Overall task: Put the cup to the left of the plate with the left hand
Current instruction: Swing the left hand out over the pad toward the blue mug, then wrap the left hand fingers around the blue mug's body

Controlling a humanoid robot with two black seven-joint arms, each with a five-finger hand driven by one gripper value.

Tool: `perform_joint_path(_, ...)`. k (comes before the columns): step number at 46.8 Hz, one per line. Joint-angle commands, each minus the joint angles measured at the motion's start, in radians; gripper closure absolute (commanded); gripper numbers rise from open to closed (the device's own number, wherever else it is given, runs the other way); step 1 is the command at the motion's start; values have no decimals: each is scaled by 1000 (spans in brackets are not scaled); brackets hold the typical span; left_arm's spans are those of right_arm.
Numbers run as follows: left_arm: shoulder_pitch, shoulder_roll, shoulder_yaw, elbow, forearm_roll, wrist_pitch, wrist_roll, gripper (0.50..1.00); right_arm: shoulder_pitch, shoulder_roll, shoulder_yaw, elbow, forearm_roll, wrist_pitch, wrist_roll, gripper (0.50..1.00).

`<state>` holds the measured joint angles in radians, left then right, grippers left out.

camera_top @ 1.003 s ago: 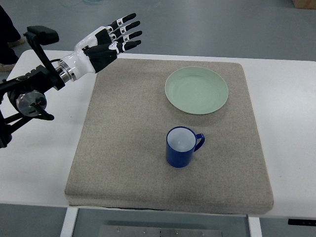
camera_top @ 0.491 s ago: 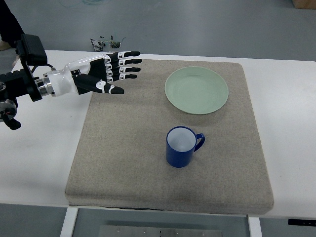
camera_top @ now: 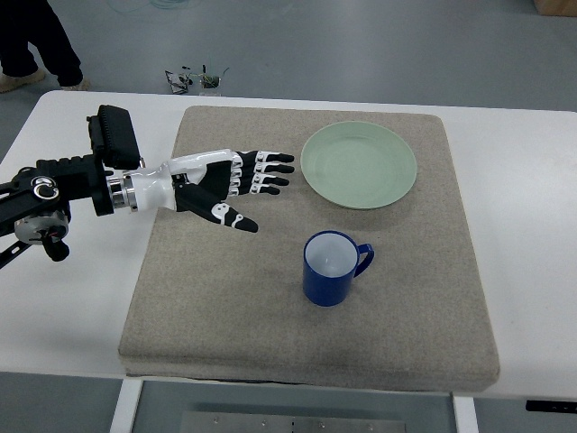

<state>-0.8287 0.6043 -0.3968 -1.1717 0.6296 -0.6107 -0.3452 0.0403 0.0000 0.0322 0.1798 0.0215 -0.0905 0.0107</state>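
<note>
Top view — left hand (camera_top: 225, 185), fingers spread, empty, now lower over mat (camera_top: 225, 298) — nearing blue cup (camera_top: 332, 269); plate (camera_top: 359, 165) beyond.

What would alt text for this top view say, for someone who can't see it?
A robot's left hand, fingers spread and holding nothing, reaches in from the left over a grey mat on a white table. A blue mug stands upright on the mat, apart from the hand, with an empty pale green plate behind it.
</note>
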Motion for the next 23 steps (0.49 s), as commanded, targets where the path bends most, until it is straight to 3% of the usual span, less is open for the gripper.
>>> perform_joint_path(1, -1, -23, 24, 1, 15, 0, 2, 506, 0, 0, 0, 0, 0, 0, 0, 566)
perform_joint_path(23, 13, -86, 70, 11, 84, 0, 0, 506, 0, 0, 0, 0, 0, 0, 0, 566)
